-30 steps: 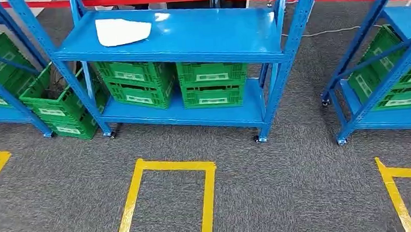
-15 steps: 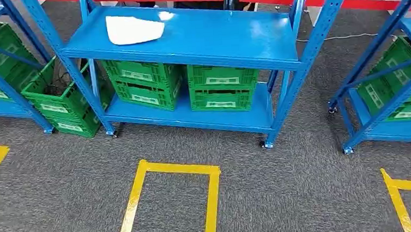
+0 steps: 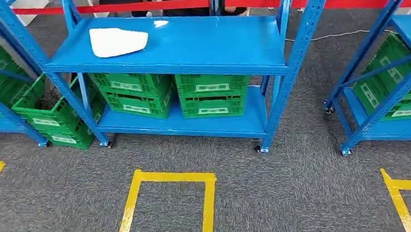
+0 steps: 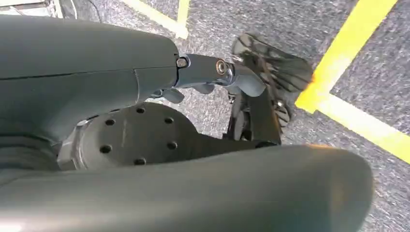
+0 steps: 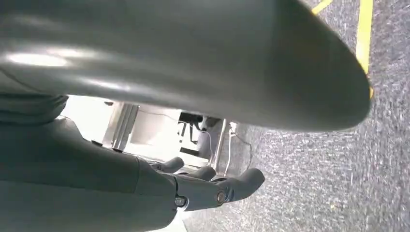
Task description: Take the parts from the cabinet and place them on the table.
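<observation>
Facing the blue cabinet (image 3: 187, 46), we see the white part (image 3: 118, 41) lying flat on its top shelf at 11 o'clock. Green crates (image 3: 213, 95) sit on the lower shelf at 12 o'clock. Our left hand (image 4: 227, 77) and right hand (image 5: 212, 186) hang over grey carpet with fingers apart, holding nothing. Yellow floor tape (image 3: 166, 177) lies at 6 o'clock.
</observation>
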Robot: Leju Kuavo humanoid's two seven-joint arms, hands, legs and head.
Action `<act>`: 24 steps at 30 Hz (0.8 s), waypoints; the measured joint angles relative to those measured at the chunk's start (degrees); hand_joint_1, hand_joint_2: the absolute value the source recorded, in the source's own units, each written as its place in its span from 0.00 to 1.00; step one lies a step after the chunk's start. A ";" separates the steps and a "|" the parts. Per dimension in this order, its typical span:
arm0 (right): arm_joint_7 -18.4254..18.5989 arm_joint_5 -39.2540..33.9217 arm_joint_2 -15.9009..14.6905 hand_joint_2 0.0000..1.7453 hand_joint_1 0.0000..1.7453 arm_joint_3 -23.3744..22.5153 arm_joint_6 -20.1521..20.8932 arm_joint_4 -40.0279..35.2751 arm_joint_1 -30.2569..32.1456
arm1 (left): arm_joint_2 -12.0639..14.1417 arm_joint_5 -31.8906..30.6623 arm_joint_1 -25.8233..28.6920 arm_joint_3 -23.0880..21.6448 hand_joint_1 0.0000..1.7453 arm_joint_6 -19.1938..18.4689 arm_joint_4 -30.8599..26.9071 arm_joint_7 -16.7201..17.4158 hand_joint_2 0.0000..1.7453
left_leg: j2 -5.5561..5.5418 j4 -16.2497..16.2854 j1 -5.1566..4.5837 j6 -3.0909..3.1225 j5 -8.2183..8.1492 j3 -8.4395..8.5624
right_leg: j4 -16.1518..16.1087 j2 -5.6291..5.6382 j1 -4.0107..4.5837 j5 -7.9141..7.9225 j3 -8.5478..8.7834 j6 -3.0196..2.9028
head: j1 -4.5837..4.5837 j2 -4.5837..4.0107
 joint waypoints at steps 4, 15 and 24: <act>0.00 0.00 0.04 0.00 0.00 0.09 0.02 0.00 -0.08 | 0.11 0.00 -0.22 -0.04 0.00 -0.02 0.04 0.04 0.00 | 0.06 -10.71 -0.26 0.79 4.05 5.21 | 0.23 0.10 0.27 -2.28 0.77 1.36 | -0.57 0.00; -0.94 0.83 -0.04 0.00 0.00 0.44 0.02 0.00 -0.01 | 0.22 0.55 -0.13 -0.24 0.00 0.20 0.02 0.13 0.00 | -0.25 -11.60 -0.29 2.60 1.29 8.60 | 15.12 -0.14 -0.65 -3.58 -10.38 3.46 | 1.51 0.00; -0.55 0.81 -0.28 0.00 0.00 0.46 -0.02 -0.02 -0.20 | 0.39 0.63 -0.81 -0.81 0.00 0.05 -0.26 0.39 0.00 | -0.02 -11.36 -0.06 0.39 -1.47 11.08 | 0.34 -0.15 0.01 2.19 -2.76 0.51 | 1.60 0.00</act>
